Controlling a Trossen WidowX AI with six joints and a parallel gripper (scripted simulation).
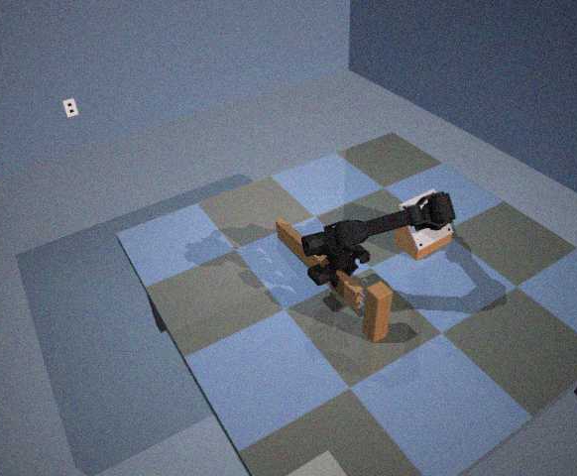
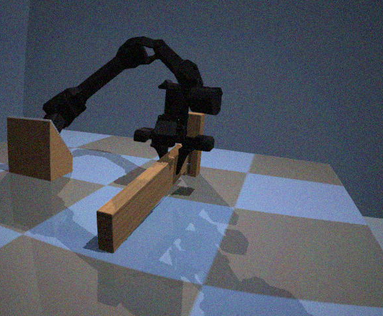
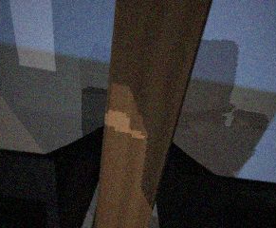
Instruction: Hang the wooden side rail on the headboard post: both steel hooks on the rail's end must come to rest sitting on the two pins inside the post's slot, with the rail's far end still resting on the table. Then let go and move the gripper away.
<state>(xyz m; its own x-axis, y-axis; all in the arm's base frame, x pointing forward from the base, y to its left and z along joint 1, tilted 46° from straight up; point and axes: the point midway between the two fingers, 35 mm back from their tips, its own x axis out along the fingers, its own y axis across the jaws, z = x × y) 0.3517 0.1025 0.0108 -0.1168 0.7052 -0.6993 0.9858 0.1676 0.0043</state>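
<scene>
Top view: my gripper (image 1: 334,277) (image 2: 169,163) (image 3: 132,130) is at the centre of the frame, its jaws clamped on the wooden side rail (image 1: 295,242) (image 2: 139,190) (image 3: 152,43). The rail runs diagonally from just left of centre down toward the lower right, where its near end is close to the upright headboard post (image 1: 377,313) (image 2: 195,151). I cannot tell whether the steel hooks touch the pins; the details there are too small.

Exterior view: the rail's far end is large in the lower left-centre, low at the table (image 1: 274,389) (image 2: 307,251), a checkerboard of blue and brown squares. The post stands upright right of centre, behind my gripper, which partly covers it. My black arm (image 1: 381,225) (image 2: 99,74) arches over from the left.

Other things around: a wedge-shaped wooden block (image 1: 409,243) (image 2: 28,149) with a pale sloping face sits under the arm's base, right of centre in the top view and at the left edge in the exterior one. It is well apart from the rail. A white wall outlet (image 1: 70,107) is at the upper left of the top view.

Wrist view: the rail fills the middle column, between my dark fingers, and hides much of the table beyond.
</scene>
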